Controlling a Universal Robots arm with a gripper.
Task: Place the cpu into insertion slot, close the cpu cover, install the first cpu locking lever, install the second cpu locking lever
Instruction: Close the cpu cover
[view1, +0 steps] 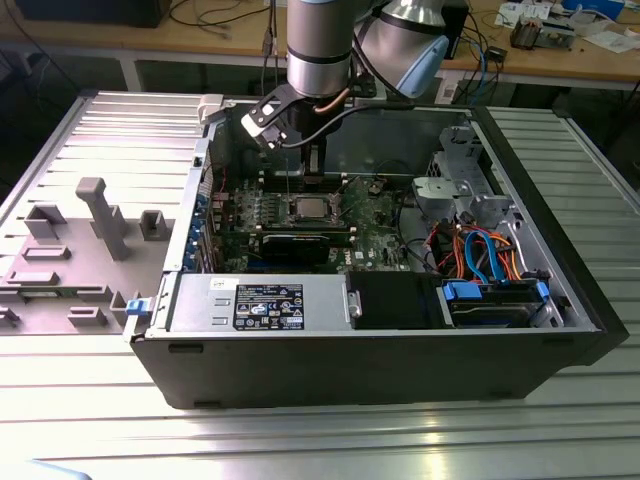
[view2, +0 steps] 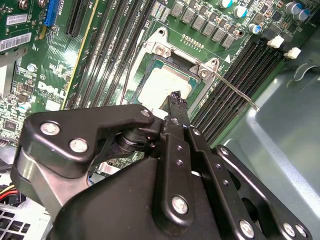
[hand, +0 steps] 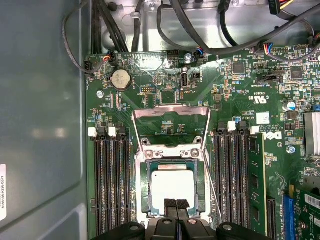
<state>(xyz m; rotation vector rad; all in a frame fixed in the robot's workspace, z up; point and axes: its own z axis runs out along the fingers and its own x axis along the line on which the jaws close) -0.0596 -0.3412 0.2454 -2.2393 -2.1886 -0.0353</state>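
When looking down through the first wrist view, find the cpu (hand: 172, 186) lying flat in the insertion slot (hand: 144, 197), uncovered. See the cpu cover (hand: 170, 125) swung open, standing beyond the slot on the side away from the gripper (hand: 176, 204). Note jaws pressed together on nothing, poised at the cpu's nearest edge

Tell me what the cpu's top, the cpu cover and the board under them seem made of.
The cpu: its top looks like metal, matte silver-grey and evenly pale. The cpu cover: thin bright sheet metal, probably steel, with highlights along its edges. The circuit board: green coated laminate with fine traces and solder points, likely fibreglass.
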